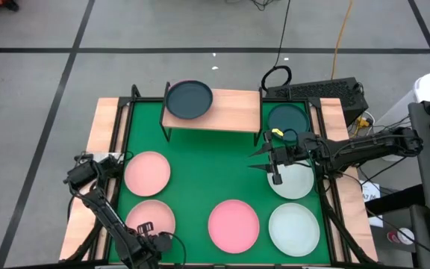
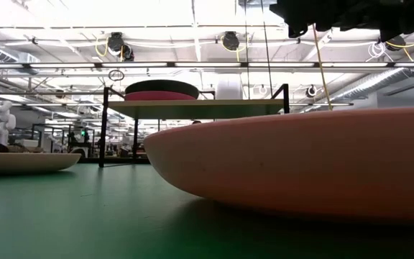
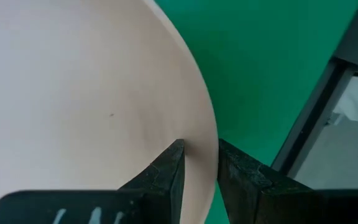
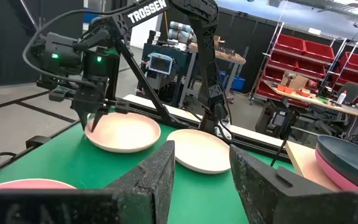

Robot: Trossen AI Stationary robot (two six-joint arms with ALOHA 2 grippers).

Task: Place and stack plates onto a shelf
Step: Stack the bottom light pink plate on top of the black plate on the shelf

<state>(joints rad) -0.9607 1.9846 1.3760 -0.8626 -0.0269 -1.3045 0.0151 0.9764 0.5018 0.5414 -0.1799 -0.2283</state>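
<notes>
The pale salmon plate (image 3: 86, 93), lying at the green counter's (image 1: 200, 164) near-left corner, has its rim between the left gripper's still-open fingers. The right gripper (image 1: 273, 158) is held above the counter, fingers spread.

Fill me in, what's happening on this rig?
The left gripper is at the near rim of a pale salmon round plate lying on the green table. The right gripper hovers open beside a pale mint-white round plate. The light-wood shelf already holds a dark teal plate on a hot pink plate.
</notes>
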